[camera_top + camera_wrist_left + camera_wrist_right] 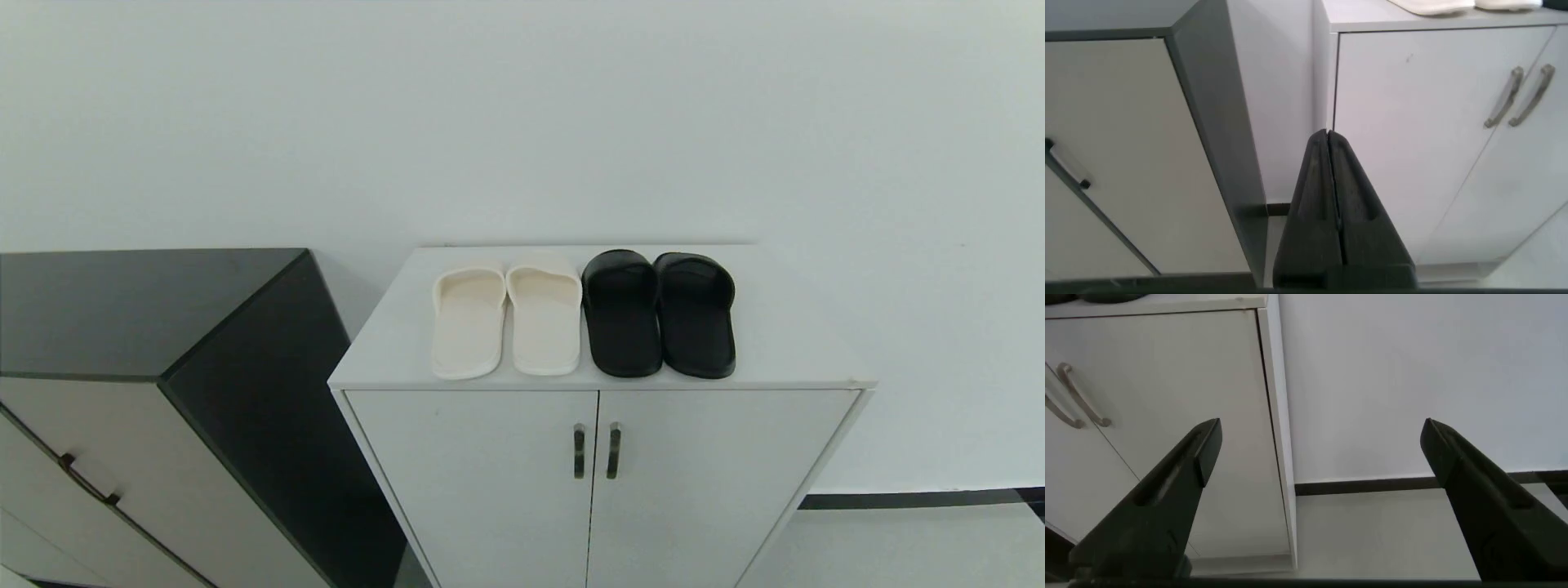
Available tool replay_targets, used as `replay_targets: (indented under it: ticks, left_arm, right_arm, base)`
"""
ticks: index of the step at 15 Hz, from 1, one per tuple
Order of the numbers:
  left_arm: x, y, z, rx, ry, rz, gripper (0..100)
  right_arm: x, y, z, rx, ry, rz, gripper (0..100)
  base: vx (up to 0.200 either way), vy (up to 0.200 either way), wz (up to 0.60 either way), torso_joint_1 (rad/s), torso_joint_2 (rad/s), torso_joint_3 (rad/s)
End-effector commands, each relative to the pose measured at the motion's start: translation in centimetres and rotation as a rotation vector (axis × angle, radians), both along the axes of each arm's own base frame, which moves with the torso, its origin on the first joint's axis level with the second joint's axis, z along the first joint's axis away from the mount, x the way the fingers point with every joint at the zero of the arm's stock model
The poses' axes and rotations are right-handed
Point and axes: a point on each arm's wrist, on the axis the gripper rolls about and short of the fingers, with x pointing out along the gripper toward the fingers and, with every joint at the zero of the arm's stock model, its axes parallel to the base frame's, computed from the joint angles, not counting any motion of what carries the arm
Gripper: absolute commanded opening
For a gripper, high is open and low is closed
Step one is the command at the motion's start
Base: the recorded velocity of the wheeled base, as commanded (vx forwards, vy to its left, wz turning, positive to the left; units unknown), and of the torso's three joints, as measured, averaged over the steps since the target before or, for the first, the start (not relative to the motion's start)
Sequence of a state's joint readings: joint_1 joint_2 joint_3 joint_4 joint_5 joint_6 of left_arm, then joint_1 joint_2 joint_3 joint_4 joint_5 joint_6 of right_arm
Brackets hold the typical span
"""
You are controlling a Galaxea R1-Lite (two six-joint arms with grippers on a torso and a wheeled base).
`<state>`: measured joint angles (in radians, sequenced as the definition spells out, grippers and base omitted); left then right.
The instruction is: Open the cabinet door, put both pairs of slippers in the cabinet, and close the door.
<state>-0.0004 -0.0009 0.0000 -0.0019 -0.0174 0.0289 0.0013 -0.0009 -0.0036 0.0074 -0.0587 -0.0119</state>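
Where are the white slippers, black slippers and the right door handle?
white slippers (468, 327), head view, footbed of the left one.
black slippers (622, 335), head view, footbed of the left one.
right door handle (613, 450), head view, middle of the bar.

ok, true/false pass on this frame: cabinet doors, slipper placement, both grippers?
1. Both doors of the white cabinet are shut. True.
2. The black slippers lie to the left of the white slippers. False: they lie to their right.
3. The left gripper is open. False: its fingers are pressed together.
4. The right gripper is open and holds nothing. True.
5. One slipper is already inside the cabinet. False: all four lie on the cabinet top.
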Motion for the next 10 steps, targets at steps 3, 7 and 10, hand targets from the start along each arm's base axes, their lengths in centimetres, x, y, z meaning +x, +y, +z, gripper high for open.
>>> replay_targets:
  ticks: [3, 7, 10]
  left_arm:
    - [0.0, 0.0, 0.0, 0.009, 0.001, -0.005, 0]
    - [0.0, 0.0, 0.0, 0.031, 0.0, -0.017, 0]
    - [0.0, 0.0, 0.0, 0.036, 0.0, -0.019, 0]
  right_arm:
    - [0.0, 0.0, 0.1, -0.016, -0.005, 0.001, 100]
    - [-1.7, 0.0, 5.5, 0.07, -0.208, 0.017, 100]
    - [0.1, 0.2, 7.9, 0.024, 0.1, 0.13, 100]
  base:
    - [0.0, 0.0, 0.0, 0.0, 0.0, 0.0]
    - [0.0, 0.0, 0.0, 0.0, 0.0, 0.0]
    - [0.0, 0.0, 0.0, 0.0, 0.0, 0.0]
